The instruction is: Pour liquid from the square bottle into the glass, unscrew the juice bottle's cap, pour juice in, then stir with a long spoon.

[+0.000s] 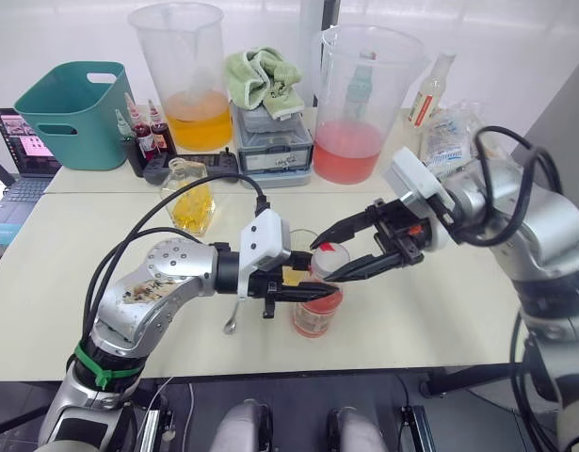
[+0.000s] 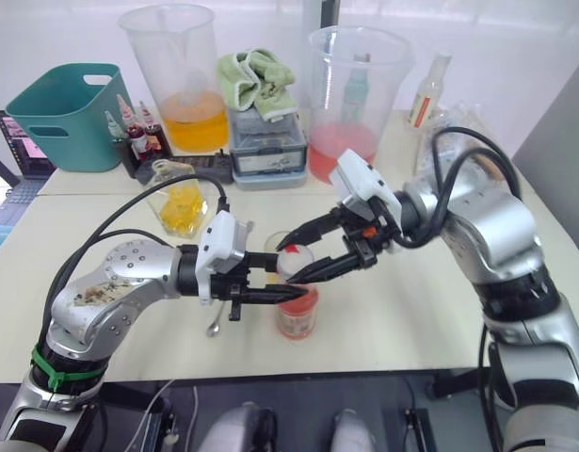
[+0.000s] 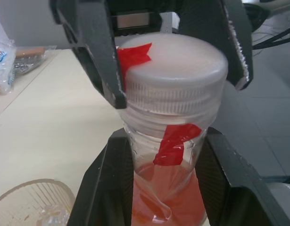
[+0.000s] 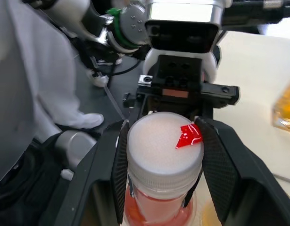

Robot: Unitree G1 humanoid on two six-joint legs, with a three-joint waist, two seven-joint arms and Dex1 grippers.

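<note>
In the left eye view, the juice bottle (image 1: 317,306) is seen upright on the table (image 1: 440,301), pinched at its neck by the left gripper (image 1: 303,292). Directly above that gripper the right gripper (image 1: 329,261) is placed, its fingers set on either side of the cap (image 1: 330,254). The glass (image 1: 303,241) is just behind both grippers; the square bottle (image 1: 190,196) lies beyond the left gripper, the long spoon (image 1: 233,315) beside it.

In the left wrist view, the bottle neck is clamped between the lower fingers (image 3: 104,183).

In the right wrist view, the cap is flanked closely by the fingers (image 4: 220,165); contact cannot be told.
</note>
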